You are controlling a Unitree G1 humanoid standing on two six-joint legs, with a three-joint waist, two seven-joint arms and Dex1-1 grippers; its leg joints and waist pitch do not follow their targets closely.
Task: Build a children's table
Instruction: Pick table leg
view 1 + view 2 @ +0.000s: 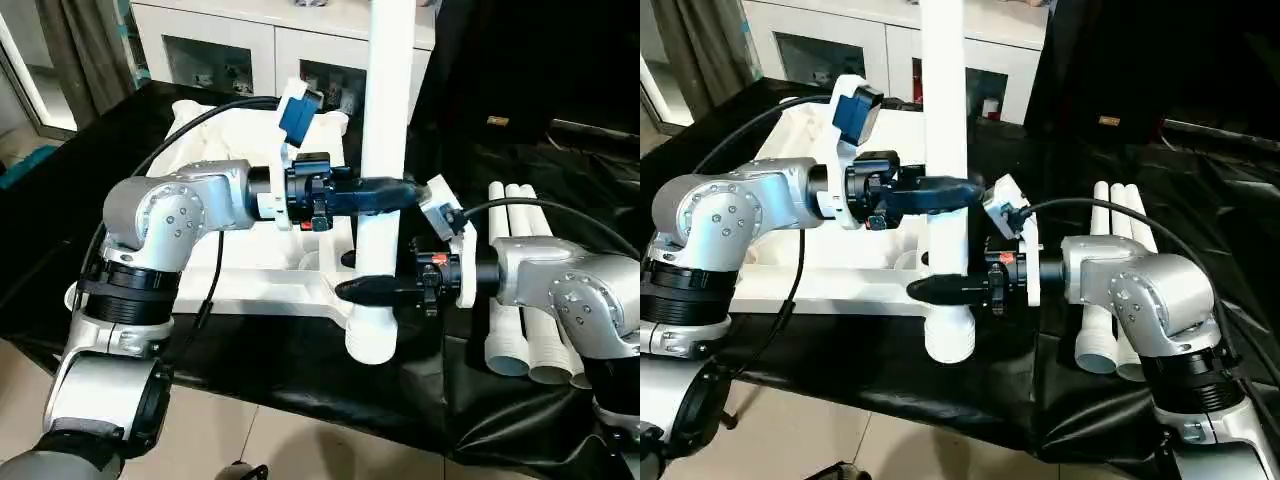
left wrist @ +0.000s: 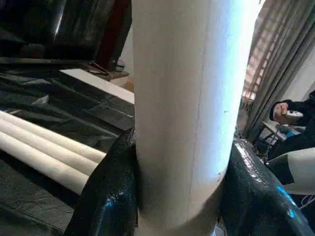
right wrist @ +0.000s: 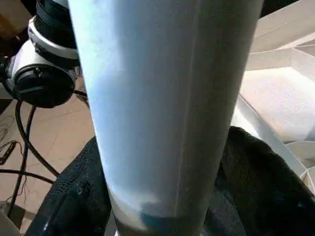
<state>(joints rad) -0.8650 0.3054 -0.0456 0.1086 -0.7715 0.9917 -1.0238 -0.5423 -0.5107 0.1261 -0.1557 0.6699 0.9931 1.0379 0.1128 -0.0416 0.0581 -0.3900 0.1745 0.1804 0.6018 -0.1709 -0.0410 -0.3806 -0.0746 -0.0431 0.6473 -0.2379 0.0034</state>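
The white tabletop [image 1: 262, 286] lies underside up on the black-covered table. One long white leg [image 1: 389, 110] stands upright with its lower end at the near corner socket [image 1: 372, 342]. My left gripper [image 1: 396, 192] is shut on this leg about halfway up, its black fingers [image 2: 107, 195] pressed on both sides. Lower down, just above the socket, my right gripper [image 1: 356, 290] is shut on the same leg, and its fingers [image 3: 74, 201] wrap the white tube. Three more legs [image 1: 522, 285] lie side by side at the right.
A white cabinet [image 1: 225, 52] with glass doors stands behind the table. Black cloth [image 1: 300, 385] covers the table down to its near edge, with tiled floor below. Cables run from both wrists. A person's hand [image 2: 289, 114] holding a small device appears in the left wrist view.
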